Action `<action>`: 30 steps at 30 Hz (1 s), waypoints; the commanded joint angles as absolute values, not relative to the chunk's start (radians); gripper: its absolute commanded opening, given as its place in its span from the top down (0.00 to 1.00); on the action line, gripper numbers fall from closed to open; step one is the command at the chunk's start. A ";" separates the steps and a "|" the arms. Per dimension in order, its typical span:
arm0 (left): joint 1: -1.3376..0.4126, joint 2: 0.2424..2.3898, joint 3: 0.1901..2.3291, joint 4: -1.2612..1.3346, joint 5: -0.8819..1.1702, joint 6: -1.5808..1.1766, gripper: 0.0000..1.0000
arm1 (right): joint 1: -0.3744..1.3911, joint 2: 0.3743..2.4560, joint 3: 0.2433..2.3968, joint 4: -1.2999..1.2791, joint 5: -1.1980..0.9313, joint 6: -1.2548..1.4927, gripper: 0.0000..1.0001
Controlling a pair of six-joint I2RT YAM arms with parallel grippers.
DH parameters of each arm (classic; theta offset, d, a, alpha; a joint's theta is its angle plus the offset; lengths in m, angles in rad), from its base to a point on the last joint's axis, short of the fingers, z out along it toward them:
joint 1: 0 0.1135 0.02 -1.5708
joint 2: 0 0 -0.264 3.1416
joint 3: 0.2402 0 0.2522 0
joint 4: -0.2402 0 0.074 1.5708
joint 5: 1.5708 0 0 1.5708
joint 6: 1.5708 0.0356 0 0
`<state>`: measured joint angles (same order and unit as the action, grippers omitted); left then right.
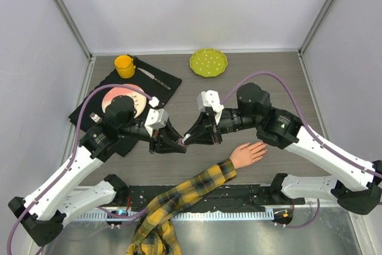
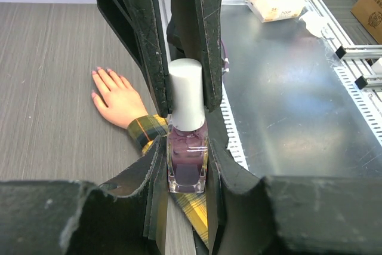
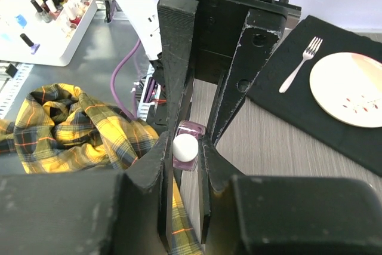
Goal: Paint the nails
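Observation:
A small polish bottle with purple polish and a white cap is held between both grippers above the table. My left gripper is shut on its glass body. My right gripper is shut on the white cap. The two grippers meet tip to tip in the top view, left and right. The pale mannequin hand lies palm down to the right of them, with a yellow-and-black plaid sleeve. Its nails show as tiny pinkish tips in the left wrist view.
A black mat at the back left carries a pink plate, a knife and a fork. A yellow cup and a green plate stand at the back. A tray of polish bottles sits off the table.

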<state>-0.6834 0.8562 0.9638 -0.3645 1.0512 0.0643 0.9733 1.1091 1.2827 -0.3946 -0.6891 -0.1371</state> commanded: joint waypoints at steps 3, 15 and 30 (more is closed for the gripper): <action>-0.678 0.841 0.997 -0.337 1.089 0.069 1.00 | 0.968 1.025 1.218 -0.330 -0.683 -0.104 0.99; -0.678 0.804 0.925 -0.273 0.483 0.164 1.00 | 0.969 1.098 1.298 -0.302 -0.255 0.192 0.34; -0.678 0.762 0.870 -0.209 0.477 0.149 1.00 | 0.969 1.184 1.353 -0.305 -0.132 0.319 0.27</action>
